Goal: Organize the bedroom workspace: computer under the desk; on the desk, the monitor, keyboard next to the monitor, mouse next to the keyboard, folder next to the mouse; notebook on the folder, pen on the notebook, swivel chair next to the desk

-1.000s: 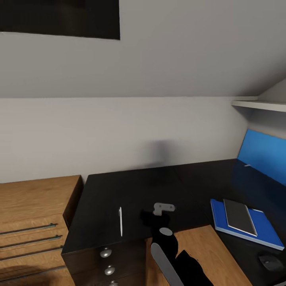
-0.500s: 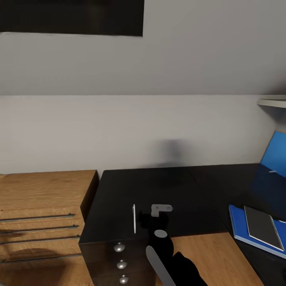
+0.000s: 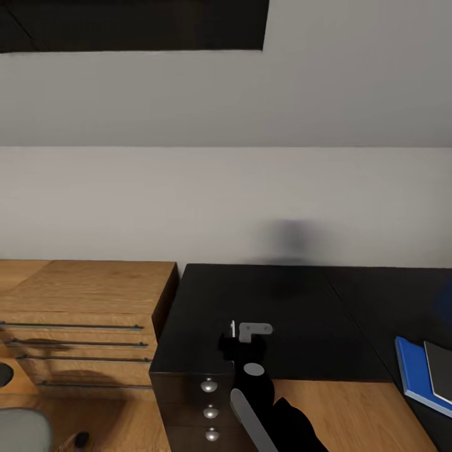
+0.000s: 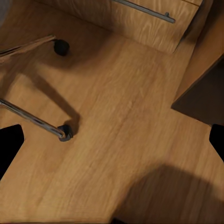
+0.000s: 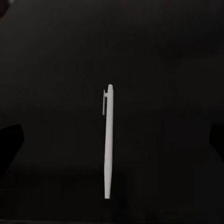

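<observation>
The white pen [image 5: 108, 140] lies flat on the glossy black desk [image 3: 295, 307], and its tip [image 3: 233, 327] peeks out beside my right arm in the head view. My right gripper [image 5: 112, 143] hangs open straight above it, one finger on each side and well apart from it; it shows as a dark shape [image 3: 227, 343] over the desk's front edge. The blue folder [image 3: 409, 369] lies at the right edge with the grey notebook [image 3: 441, 369] on top. My left gripper [image 4: 112, 144] is open over the wood floor. The swivel chair's grey seat [image 3: 22, 430] and chrome legs [image 4: 32, 119] are nearby.
A light-wood chest of drawers [image 3: 81, 314] stands against the desk's left side. The dark drawer unit with silver knobs [image 3: 209, 385] sits under the desk beside my arm. A sloped grey ceiling with a dark skylight [image 3: 132, 25] is above. Chair castors [image 4: 65, 133] rest on the floor.
The whole view has swung left, so folder and notebook slid to the right edge. The right gripper now stands over the pen, which earlier lay to its left.
</observation>
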